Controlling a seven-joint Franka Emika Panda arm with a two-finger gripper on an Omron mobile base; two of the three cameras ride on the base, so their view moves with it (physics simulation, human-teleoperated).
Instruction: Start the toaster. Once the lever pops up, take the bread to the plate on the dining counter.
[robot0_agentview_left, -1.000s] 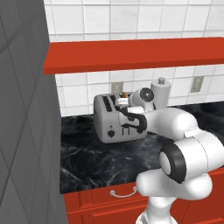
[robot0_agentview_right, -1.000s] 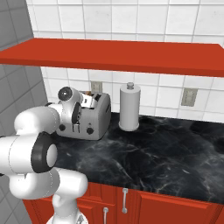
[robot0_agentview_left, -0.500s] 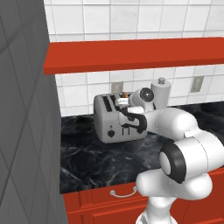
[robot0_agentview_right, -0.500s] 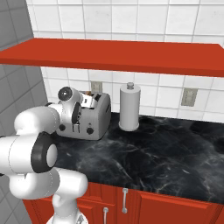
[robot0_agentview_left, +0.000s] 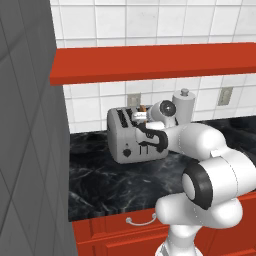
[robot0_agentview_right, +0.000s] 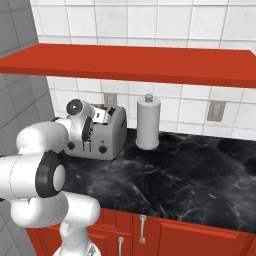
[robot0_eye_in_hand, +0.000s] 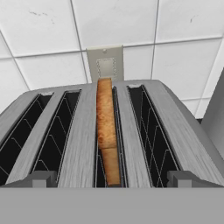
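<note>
Silver-grey toaster (robot0_agentview_left: 131, 135): stands on the black marble countertop (robot0_agentview_right: 190, 170) against the white tiled wall, four slots running front to back
Slots: in the hand view, the bread (robot0_eye_in_hand: 107, 131) stands on edge in the third slot from the left, its top crust raised above the slot rim; the other three slots show bare wire guides
Bread seen from the base: a brown edge pokes out of the toaster top in the left base view, just beside the wrist
Gripper (robot0_eye_in_hand: 109, 178): fingers spread wide, nothing between them; the two tips sit low in the hand view, one either side of the bread slot, over the front end of the toaster
Toaster front: one black knob and a thin lever visible in the left base view, partly covered by the arm
Paper towel roll (robot0_agentview_right: 148, 122): upright, near the toaster's right side, apart from it
Red shelf (robot0_agentview_right: 135, 62): overhangs the toaster and the arm, closing the room above
Grey wall (robot0_agentview_left: 30, 130): bounds the countertop near the toaster's left
Open room: bare marble in front of the toaster and far along to the right of the roll
Counter edge: red drawers (robot0_agentview_right: 150, 235) with metal handles below
</note>
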